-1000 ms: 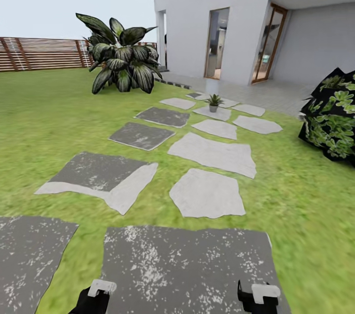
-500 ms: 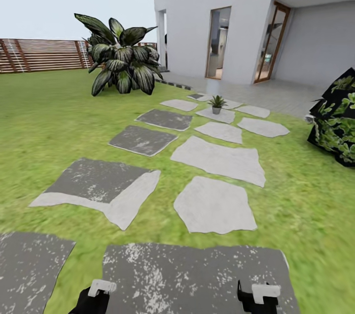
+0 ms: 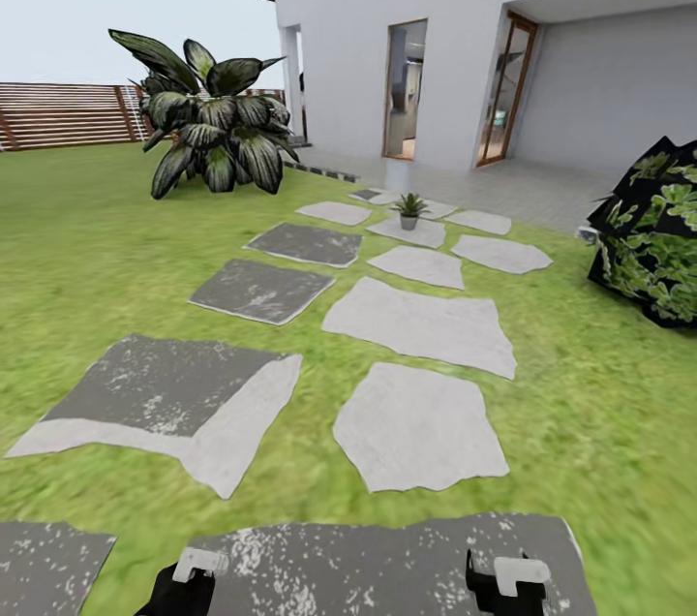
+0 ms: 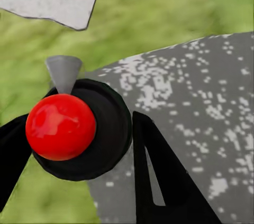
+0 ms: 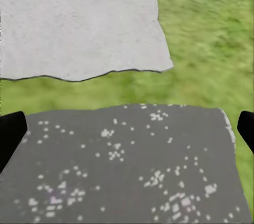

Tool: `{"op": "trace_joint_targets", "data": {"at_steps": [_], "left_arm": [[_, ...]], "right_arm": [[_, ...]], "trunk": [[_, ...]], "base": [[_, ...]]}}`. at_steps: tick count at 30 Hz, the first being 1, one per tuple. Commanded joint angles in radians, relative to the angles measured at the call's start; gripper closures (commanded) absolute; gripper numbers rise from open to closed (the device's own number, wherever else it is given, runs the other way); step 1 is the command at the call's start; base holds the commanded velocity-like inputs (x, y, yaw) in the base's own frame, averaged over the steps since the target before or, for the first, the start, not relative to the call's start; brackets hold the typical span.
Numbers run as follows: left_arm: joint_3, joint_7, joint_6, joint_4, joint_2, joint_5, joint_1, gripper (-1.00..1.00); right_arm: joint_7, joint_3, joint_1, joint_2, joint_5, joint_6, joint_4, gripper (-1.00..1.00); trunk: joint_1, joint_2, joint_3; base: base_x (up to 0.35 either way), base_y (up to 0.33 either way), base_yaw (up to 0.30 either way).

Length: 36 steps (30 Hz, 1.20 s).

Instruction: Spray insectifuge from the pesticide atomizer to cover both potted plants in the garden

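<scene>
You are rolling up the stepping stones [image 3: 419, 323]; since a second ago the view has swung, and the camera moved, not the objects. One potted plant [image 3: 409, 209] is sitting at 12 o'clock on a far stone, ahead of the house [image 3: 465, 35]. Left gripper [image 3: 186, 575] is clamped on the pesticide atomizer [image 4: 79, 129]. Right gripper [image 5: 127, 131] is spread wide, carrying nothing. Spraying looks not yet begun.

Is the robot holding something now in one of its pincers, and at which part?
The pesticide atomizer is held. The right pincer is open over a stone; the left pincer shows the grasped atomizer.
</scene>
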Motion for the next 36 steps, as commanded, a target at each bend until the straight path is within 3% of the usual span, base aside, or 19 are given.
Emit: {"op": "trace_joint_targets", "data": {"at_steps": [1,36], "left_arm": [[-0.006,-0.005,-0.003,0.001,0.0,0.01,-0.001,1.0],[-0.006,-0.005,-0.003,0.001,0.0,0.01,-0.001,1.0]], "right_arm": [[-0.007,-0.006,-0.001,0.0,0.011,-0.001,0.001,-1.0],[-0.007,-0.006,-0.001,0.0,0.011,-0.001,0.001,-1.0]], "trunk": [[0.0,0.0,-0.001],[0.0,0.0,-0.001]], "base": [[0.308,0.113,-0.013],[0.308,0.113,-0.001]]}}
